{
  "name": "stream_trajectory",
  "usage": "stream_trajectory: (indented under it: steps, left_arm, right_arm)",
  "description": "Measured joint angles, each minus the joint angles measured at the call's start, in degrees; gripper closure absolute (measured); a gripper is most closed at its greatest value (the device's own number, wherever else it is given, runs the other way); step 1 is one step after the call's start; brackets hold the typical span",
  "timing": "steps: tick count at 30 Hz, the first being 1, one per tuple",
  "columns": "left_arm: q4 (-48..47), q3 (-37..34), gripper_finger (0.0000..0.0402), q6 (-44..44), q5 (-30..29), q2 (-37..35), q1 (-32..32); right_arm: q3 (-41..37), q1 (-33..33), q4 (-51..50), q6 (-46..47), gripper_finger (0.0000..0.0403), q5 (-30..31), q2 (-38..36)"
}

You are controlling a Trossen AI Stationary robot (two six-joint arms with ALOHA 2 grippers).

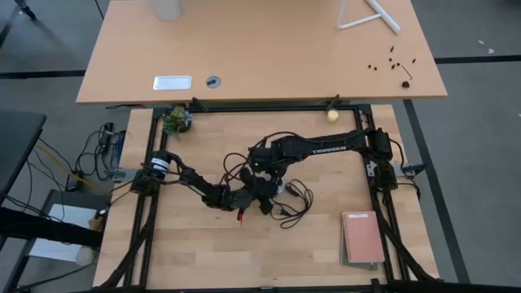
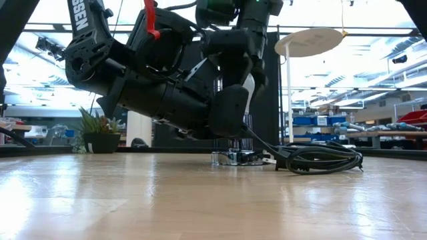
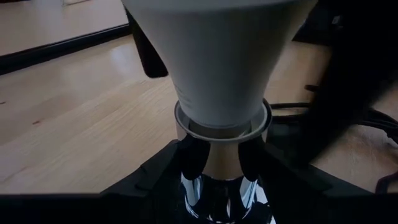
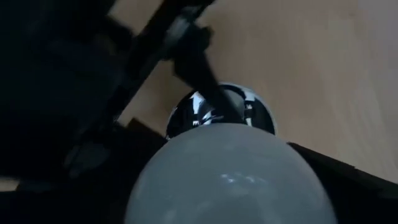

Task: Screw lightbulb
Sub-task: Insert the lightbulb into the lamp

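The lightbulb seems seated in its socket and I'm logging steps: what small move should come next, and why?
Probably close the right pincer on the lightbulb again for another turn. The bulb stands upright in the shiny socket, which the left pincer holds at its sides, and the right one sits open around the globe.

You have two arms on the table, one lightbulb, one silver socket with one black cord, one potted plant, one small yellowish ball and one pink notebook (near the right corner).
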Motion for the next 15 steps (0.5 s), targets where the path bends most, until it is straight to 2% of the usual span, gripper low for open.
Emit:
stream_trajectory:
  steps: [4,9,12,15]
  left_arm:
    - [-0.1,0.0,0.0199,0.1,0.2,0.0,0.0]
    - [-0.1,0.0,0.0199,0.0,0.4,0.0,0.0]
    - [-0.1,0.0,0.0199,0.3,0.4,0.0,0.0]
    - [-0.2,0.0,0.0199,0.3,0.4,0.0,0.0]
  right_arm:
    - [0.0,-0.1,0.0,-6.3,0.0007,-2.4,0.0]
    - [0.0,-0.1,-0.7,-15.4,0.0010,-4.1,0.0]
    - [0.2,-0.2,-1.7,-20.0,0.0005,-4.0,0.0]
    - [1.4,-0.1,-3.0,-24.2,0.0005,-1.3,-0.1]
